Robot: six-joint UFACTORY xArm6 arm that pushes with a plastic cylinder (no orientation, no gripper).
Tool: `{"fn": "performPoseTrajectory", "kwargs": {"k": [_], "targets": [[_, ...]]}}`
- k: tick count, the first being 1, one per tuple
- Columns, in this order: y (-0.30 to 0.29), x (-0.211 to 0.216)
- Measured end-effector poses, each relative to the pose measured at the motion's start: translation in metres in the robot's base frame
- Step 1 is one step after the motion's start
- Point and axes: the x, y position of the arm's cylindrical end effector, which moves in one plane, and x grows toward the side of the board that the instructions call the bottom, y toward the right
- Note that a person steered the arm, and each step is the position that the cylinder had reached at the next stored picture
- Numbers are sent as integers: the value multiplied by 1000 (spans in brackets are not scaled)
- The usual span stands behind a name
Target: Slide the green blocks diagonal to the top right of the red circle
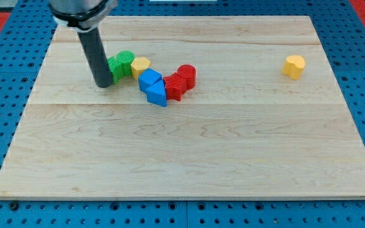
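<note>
My tip point(103, 84) touches the board at the left side of a green block point(115, 68), partly hiding it. A second green block, round point(125, 60), sits just right and above it. A yellow block point(140, 66) touches the green round one on its right. The red circle point(186, 75) lies further right, with another red block point(175, 87) against its lower left. Two blue blocks point(149, 80) point(157, 94) sit between the yellow block and the red ones.
A lone yellow block point(294, 66) lies at the view's right near the top. The wooden board point(182, 152) ends in a blue pegboard surround on all sides.
</note>
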Motion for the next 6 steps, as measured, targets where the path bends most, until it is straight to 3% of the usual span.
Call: {"fn": "performPoseTrajectory", "kwargs": {"k": [3, 4, 6], "targets": [[-39, -22], [-20, -47], [93, -81]]}}
